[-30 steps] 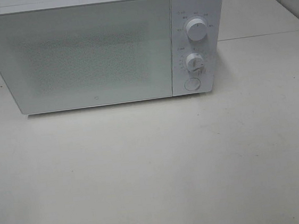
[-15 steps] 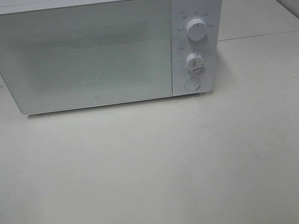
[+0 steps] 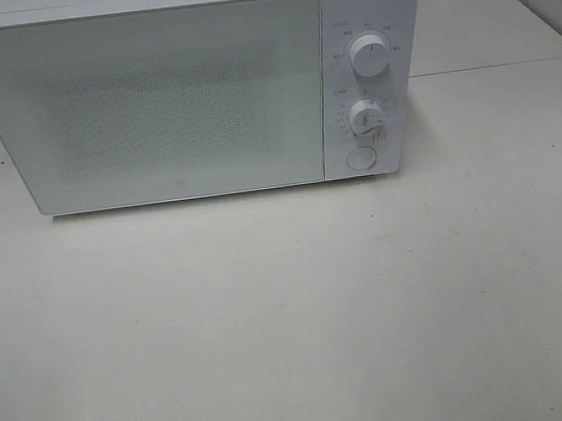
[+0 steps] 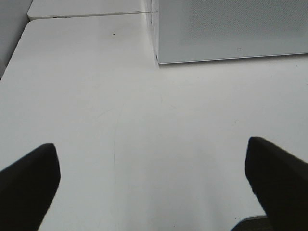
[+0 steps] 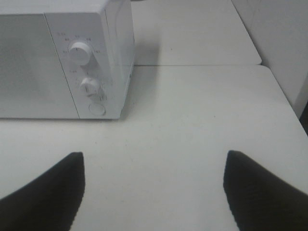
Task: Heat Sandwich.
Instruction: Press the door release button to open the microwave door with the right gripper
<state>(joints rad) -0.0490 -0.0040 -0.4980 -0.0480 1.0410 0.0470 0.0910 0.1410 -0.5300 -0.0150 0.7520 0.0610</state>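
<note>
White microwave (image 3: 149, 104) shut on the table (image 3: 273, 322), no sandwich in sight so maybe inside or not brought yet, left gripper (image 4: 149, 147) and right gripper (image 5: 154, 156) both spread wide, holding nothing.

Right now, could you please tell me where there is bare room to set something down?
The table in front of the microwave is bare across the whole view. A bare strip also runs right of it, beside the dials. Nowhere is crowded; the microwave alone fills the back.
</note>
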